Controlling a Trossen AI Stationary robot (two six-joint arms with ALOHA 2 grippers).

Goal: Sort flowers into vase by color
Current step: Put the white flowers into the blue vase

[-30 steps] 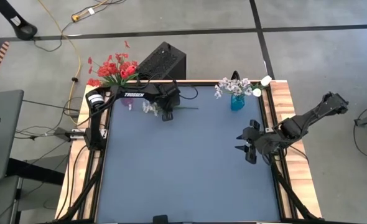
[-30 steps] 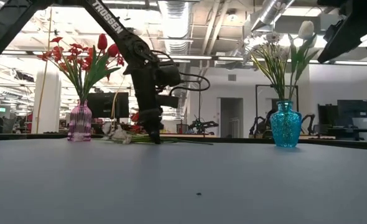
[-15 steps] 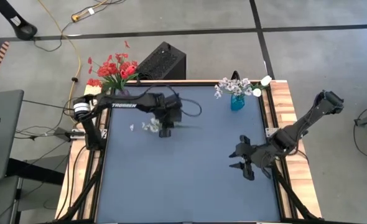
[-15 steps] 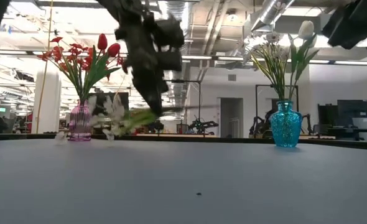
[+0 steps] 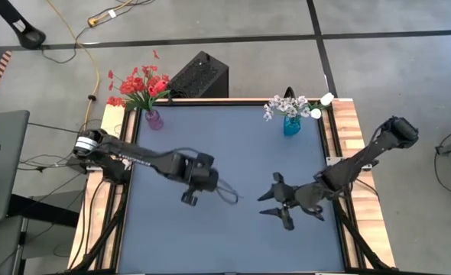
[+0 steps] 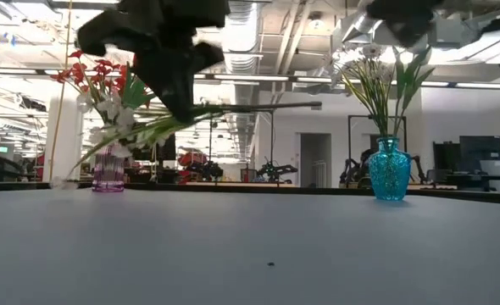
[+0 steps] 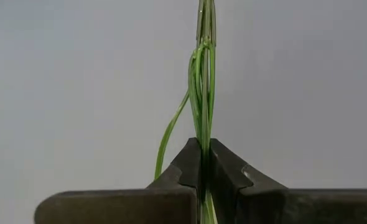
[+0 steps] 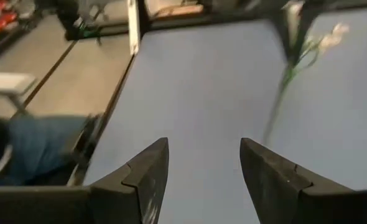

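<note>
A white flower (image 6: 106,114) on a long thin green stalk (image 6: 258,108) hangs in the air over the middle of the table, my left gripper (image 5: 189,197) shut on it. Its blooms also show in the right wrist view as the white flower (image 8: 323,38). My right gripper (image 5: 267,205) stands open to the right of it above the table, nothing between its fingers (image 8: 147,171). At the far left stands a pink vase (image 5: 154,118) with red flowers (image 5: 137,82). At the far right, a teal vase (image 5: 290,125) holds white flowers (image 5: 287,105). My left gripper pinches the flower's green stalk (image 7: 203,134) between its two fingers, partway along its length. The fingers come from above, slanting down, and lie across the stalk. The flower is lifted clear of the table, lying nearly level, its bloom end (image 6: 89,157) drooping lower than the bare end (image 6: 313,105).
The blue-grey tabletop (image 5: 233,244) has a wooden rim (image 5: 346,122). A black box (image 5: 201,75) sits on the floor behind the far edge, cables lie at the left, and a person's legs (image 8: 22,155) show beside the table in the right wrist view.
My left gripper has taken the white flower off the table near the pink vase, risen, and swung toward the near edge and the table's middle; the flower now hangs clear. My right gripper has gone toward the table's left and near edge, still open.
</note>
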